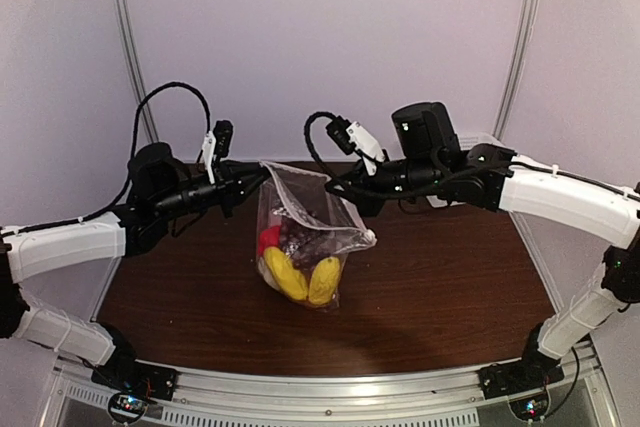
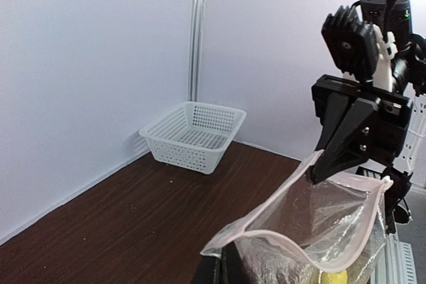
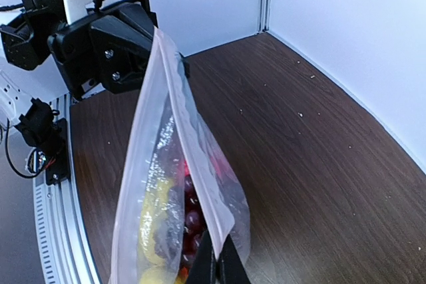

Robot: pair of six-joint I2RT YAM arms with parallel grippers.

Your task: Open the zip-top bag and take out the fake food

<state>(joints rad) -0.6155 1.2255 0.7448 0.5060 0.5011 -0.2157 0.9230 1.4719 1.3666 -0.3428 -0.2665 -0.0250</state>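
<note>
From above: my left gripper (image 1: 258, 179) and right gripper (image 1: 338, 185) were each clamped shut on an opposite rim of the one zip-top bag (image 1: 300, 217), mid-table on dark wood (image 1: 450, 287). The fake food (image 1: 305, 277) inside showed two yellow pieces, one red and one grape cluster. Left wrist: the bag's mouth gaped, and one white mesh basket (image 2: 193, 134) sat by the pale walls (image 2: 80, 64). Right wrist: grapes showed through the plastic.

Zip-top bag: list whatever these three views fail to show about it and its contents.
- Top view: glare on the crinkled zip-top bag blurs the fake food; the grape count is unreadable.
- Left wrist view: the bottom edge cuts off the left gripper and the bag's lower half.
- Right wrist view: the bottom edge cuts off the bag's base and most of the right gripper.
</note>
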